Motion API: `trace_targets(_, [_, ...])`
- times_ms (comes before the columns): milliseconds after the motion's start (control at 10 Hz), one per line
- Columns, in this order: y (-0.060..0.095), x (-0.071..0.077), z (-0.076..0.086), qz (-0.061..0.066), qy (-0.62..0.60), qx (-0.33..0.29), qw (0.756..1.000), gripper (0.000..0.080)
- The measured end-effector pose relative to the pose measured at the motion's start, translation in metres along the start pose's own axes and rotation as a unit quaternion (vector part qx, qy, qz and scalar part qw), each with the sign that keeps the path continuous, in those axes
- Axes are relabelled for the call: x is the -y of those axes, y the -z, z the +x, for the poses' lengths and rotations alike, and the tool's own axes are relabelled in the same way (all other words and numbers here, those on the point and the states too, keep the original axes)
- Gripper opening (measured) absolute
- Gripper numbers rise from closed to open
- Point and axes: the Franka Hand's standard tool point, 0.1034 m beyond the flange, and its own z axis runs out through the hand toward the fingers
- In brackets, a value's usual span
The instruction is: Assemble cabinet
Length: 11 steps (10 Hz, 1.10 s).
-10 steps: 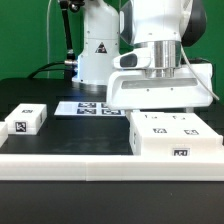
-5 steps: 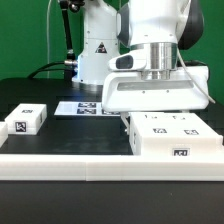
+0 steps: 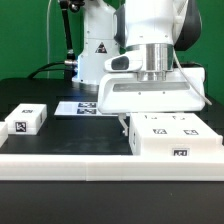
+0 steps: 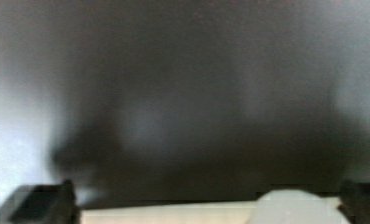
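The cabinet (image 3: 175,136) is a large white box with black-and-white tags. It lies on the table at the exterior view's right. My gripper (image 3: 150,108) is low down beside its far left part, and the wide white hand only partly hides the fingers in that view. In the wrist view the gripper (image 4: 196,205) is open. Its two dark fingertips (image 4: 36,204) stand far apart at the picture's lower corners. A pale surface (image 4: 164,215) and a rounded white shape (image 4: 310,207) lie between them, both blurred. I hold nothing that I can see.
A small white tagged block (image 3: 27,118) lies at the exterior view's left. The marker board (image 3: 82,107) lies flat behind, near the robot base (image 3: 95,50). A white ledge (image 3: 100,162) runs along the table's front edge.
My gripper has shifted toward the exterior view's left. The cabinet and the small block have not moved.
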Motion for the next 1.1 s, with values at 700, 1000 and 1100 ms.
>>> trace_targets(700, [-0.0004, 0.0066, -0.0019, 0.004, 0.010, 0.001, 1.000, 0.0087])
trace_targets(1000, [-0.0005, 0.0065, -0.0020, 0.004, 0.012, 0.001, 1.000, 0.0005])
trace_targets(1100, [-0.0005, 0.0065, -0.0020, 0.004, 0.012, 0.001, 1.000, 0.0003])
